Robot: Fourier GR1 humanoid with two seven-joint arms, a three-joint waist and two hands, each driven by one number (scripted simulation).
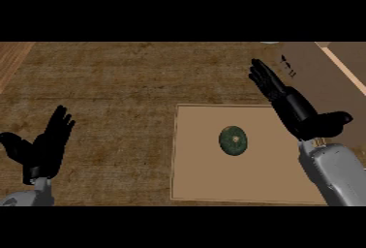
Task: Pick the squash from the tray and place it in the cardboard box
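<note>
A dark green round squash (233, 140) lies near the middle of a flat tan tray (200, 179) on the brown counter. My right hand (289, 104) is above the tray's right edge, open with straight fingers pointing up and left, thumb out to the right; it is apart from the squash. At the top right stands the cardboard box (314, 72), partly cut off by the view's edge. My left hand (43, 145) rests open at the lower left, fingers up, far from the tray.
A lighter wooden strip (13, 60) runs along the upper left corner. Brown counter surface (114, 87) stretches between the left hand and the tray.
</note>
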